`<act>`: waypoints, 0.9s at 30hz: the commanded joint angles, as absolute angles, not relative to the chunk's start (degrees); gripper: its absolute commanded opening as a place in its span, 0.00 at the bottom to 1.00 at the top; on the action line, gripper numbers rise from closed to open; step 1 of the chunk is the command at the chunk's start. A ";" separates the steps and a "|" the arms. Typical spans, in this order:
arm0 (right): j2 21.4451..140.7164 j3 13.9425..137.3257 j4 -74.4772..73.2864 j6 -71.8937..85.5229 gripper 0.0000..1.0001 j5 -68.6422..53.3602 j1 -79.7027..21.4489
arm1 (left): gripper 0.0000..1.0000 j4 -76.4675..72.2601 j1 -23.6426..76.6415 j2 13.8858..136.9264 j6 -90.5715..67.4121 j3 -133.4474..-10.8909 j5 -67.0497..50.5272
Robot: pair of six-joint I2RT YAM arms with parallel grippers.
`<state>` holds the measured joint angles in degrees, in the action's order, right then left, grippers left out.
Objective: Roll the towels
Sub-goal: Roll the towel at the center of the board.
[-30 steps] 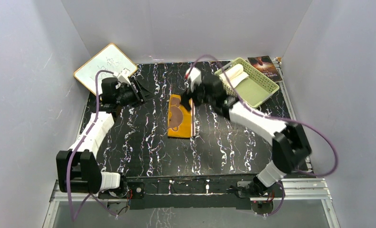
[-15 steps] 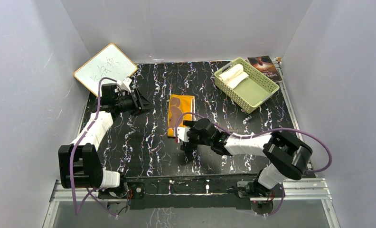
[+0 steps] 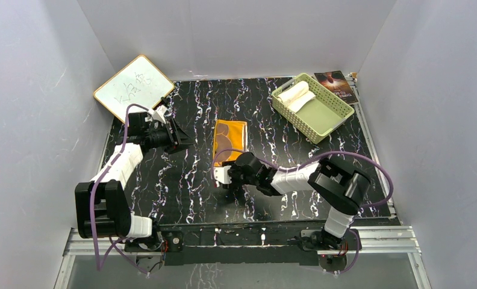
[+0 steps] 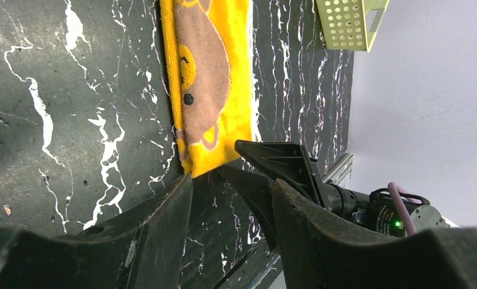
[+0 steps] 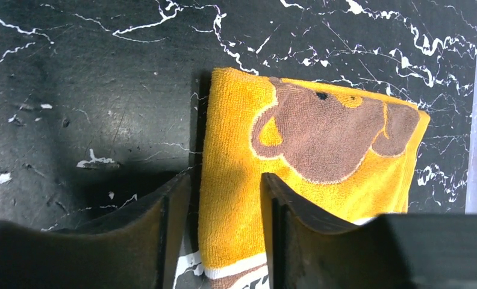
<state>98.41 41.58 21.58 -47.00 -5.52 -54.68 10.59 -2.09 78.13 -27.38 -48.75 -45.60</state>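
Top external view: black marbled tabletop [image 3: 182, 180] carries a pale green slotted plastic basket [image 3: 317, 114] holding a rolled cream-white towel [image 3: 297, 93]. A mustard-yellow bear-print towel [image 3: 230, 135] lies flat at centre. Right gripper [image 5: 225, 180] jaws stand apart astride its near edge. Left gripper [image 3: 187, 139] jaws stand apart, empty.

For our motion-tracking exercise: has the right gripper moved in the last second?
Yes. The right gripper moved away from the pale green slotted plastic basket, nearward to the near end of the mustard-yellow cloth towel.

Near end of the yellow towel [image 5: 320, 180] behind the right fingers [image 5: 164, 241]; basket [image 4: 347, 24] mostly past left-wrist view's edge.
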 commanded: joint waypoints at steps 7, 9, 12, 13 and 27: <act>103.07 46.07 21.66 -48.61 0.31 -4.05 -54.74 | 0.50 13.47 -3.88 78.13 -25.17 -48.58 -48.15; 103.84 46.77 20.71 -48.01 0.26 -4.09 -54.66 | 0.50 13.77 -4.14 79.12 -24.85 -48.37 -48.37; 104.73 48.57 17.82 -46.30 0.12 -4.36 -54.43 | 0.50 14.41 -4.46 79.59 -24.25 -48.54 -48.51; 104.65 49.25 16.44 -45.45 0.07 -4.84 -54.34 | 0.50 14.86 -4.56 79.70 -23.97 -48.75 -48.64; 100.12 59.96 -6.50 -7.36 0.00 -39.56 -43.94 | 0.50 12.37 -4.91 79.71 -25.19 -45.80 -53.42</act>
